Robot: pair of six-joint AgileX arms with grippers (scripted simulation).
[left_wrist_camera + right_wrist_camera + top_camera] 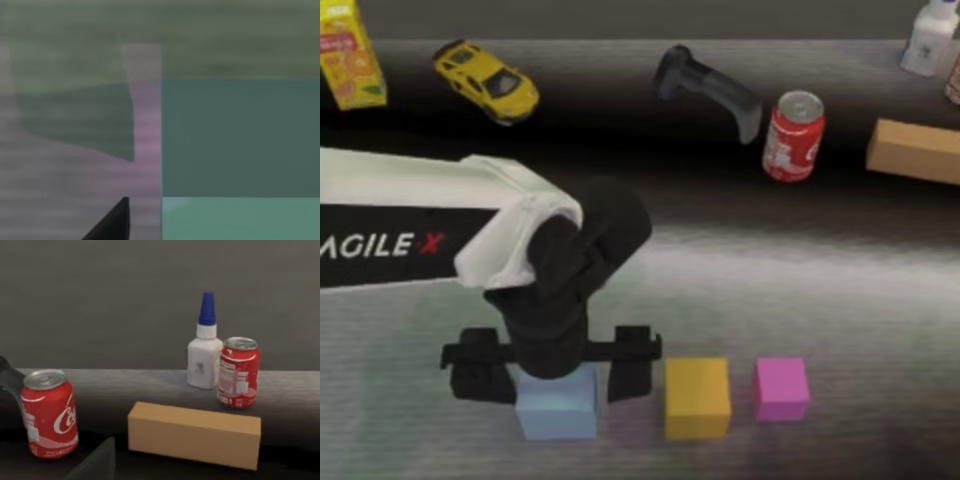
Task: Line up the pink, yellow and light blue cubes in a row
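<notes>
Near the front edge of the table (880, 300), our left gripper (558, 375) hangs over the light blue cube (558, 408), its fingers spread to either side of the cube's back half rather than pinching it. The yellow cube (697, 397) sits just beside the blue one on the right, and the pink cube (781, 388) sits just beyond that, so the three already read as a row.

The danger, as we judge it, lies in the right-hand finger (633, 365): it stands in the narrow gap between blue and yellow, and any sideways drift as we lift away could nudge the yellow cube out of line. A finger dragging on the blue cube could also twist it.

The cubes are plain and matte: pale sky blue the largest, orange-yellow middling, magenta-pink the smallest. In the left wrist view the blue cube (240, 140) fills much of the frame.

Our right gripper shows only at the bottom of the right wrist view.
</notes>
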